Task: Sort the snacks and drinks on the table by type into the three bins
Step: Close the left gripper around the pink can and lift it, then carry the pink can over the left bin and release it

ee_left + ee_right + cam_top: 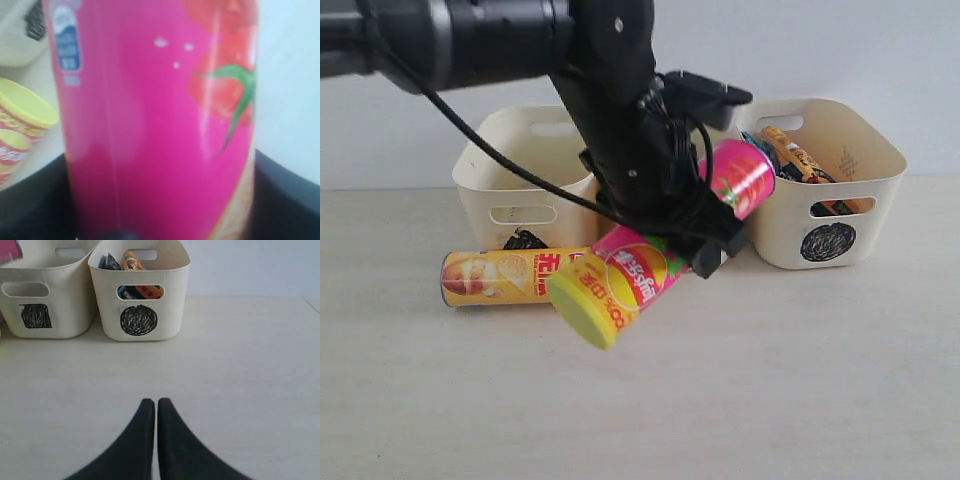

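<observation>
My left gripper (688, 232) is shut on the pink chip tube (650, 265) around its middle. The tube is tilted, its yellow-green lid (582, 302) low over the table (770, 380) and its other end up by the bins. In the left wrist view the pink tube (150, 125) fills the frame between dark fingers (287, 200). The yellow chip tube (500, 275) lies on its side before the left bin (515, 170). The circle-marked bin (830, 180) holds orange (132, 260) and blue (107, 262) snack bags. My right gripper (156, 402) is shut and empty over bare table. No drink cartons show.
The square-marked bin (45, 295) stands beside the circle bin (145, 290); in the exterior view my left arm hides it. A pale wall rises behind the bins. The yellow tube's lid end (22, 115) lies close beside the held tube.
</observation>
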You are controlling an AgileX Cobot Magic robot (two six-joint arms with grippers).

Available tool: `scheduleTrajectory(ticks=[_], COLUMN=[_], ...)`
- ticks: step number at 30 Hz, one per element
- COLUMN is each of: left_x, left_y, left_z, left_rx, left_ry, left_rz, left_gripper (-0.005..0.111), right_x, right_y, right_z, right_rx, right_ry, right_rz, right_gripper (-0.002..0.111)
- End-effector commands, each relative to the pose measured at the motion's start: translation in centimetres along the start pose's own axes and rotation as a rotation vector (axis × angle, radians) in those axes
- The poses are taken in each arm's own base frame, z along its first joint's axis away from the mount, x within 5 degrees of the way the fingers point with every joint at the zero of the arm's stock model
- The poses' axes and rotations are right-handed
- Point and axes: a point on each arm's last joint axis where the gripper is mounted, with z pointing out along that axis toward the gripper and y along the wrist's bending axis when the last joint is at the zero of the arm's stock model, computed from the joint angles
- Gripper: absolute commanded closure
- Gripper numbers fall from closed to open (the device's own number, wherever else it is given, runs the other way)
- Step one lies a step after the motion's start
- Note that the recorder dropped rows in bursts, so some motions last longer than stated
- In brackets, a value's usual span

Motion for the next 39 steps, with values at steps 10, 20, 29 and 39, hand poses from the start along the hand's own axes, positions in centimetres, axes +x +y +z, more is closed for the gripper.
scheduleTrajectory(ticks=[10,20,29,39], left_x=[2.0,3.0,2.0,1.5], left_y=[10.9,19.3,23.9,25.7], left_z=[-7.6,-8.8,-4.2,0.9], left_rx=[-0.178,-0.321,-0.418,-0.444], left_ry=[-0.146,-0.393,-0.592,-0.712], left_rz=[-0.233,-0.391,-0.382,-0.385], left_gripper=[0.102,0.102,0.102,0.102], right_x=[0.0,0.0,0.0,0.0], right_y=[0.0,0.0,0.0,0.0], right_z=[0.0,0.0,0.0,0.0], right_rx=[0.006,0.006,0.006,0.006], right_ry=[-0.009,-0.009,-0.009,-0.009], right_rz=[-0.012,-0.012,-0.01,-0.01], right_gripper=[0.108,0.108,0.108,0.108])
